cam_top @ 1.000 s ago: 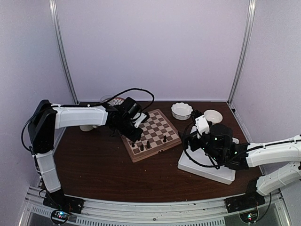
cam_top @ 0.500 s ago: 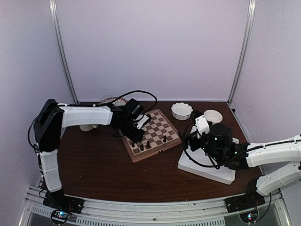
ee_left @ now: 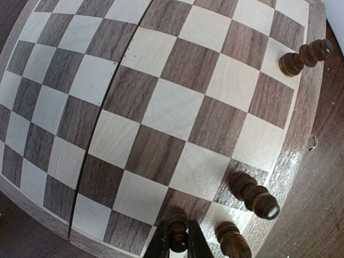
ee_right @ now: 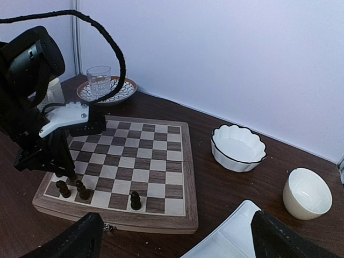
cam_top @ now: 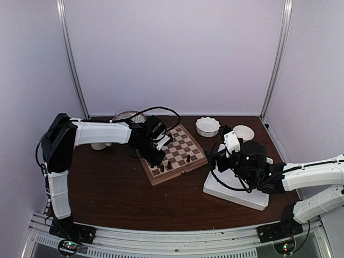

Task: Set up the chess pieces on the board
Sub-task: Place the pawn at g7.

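The board lies mid-table, turned at an angle, and 5 dark chess pieces are on its edge rows nearest the arms. 1 of them, a dark piece, is pinched between the tips of the left gripper over a corner-side square. The right gripper hangs above the white tray, its fingers spread wide and holding nothing. A scalloped bowl and a cream cup sit beyond the tray.

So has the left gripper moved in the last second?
Yes. In the overhead view the left gripper has come down a little over the board's left corner.
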`<action>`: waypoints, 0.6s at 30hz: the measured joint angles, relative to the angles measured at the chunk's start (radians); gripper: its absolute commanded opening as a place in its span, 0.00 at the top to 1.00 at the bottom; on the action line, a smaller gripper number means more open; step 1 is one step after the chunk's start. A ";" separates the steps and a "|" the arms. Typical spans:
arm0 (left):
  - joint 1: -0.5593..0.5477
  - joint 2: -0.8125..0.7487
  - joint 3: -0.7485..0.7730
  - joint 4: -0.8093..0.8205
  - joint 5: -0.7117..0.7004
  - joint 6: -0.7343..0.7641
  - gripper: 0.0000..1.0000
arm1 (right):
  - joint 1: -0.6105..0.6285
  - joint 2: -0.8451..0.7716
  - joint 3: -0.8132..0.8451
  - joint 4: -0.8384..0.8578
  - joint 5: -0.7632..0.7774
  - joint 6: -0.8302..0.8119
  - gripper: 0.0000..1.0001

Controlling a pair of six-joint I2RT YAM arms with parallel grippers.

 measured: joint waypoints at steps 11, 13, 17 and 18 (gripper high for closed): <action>0.000 0.005 0.000 -0.001 0.000 0.003 0.84 | 0.000 0.000 0.000 0.000 0.000 0.000 0.01; 0.000 0.005 0.001 -0.002 0.000 0.003 0.82 | 0.000 0.000 0.000 0.000 0.000 0.000 0.01; 0.000 0.005 0.005 -0.002 0.000 0.003 0.80 | 0.000 0.000 0.000 0.000 0.000 0.000 0.01; 0.000 0.005 0.006 -0.002 0.000 0.003 0.80 | 0.000 0.000 0.000 0.000 0.000 0.000 0.01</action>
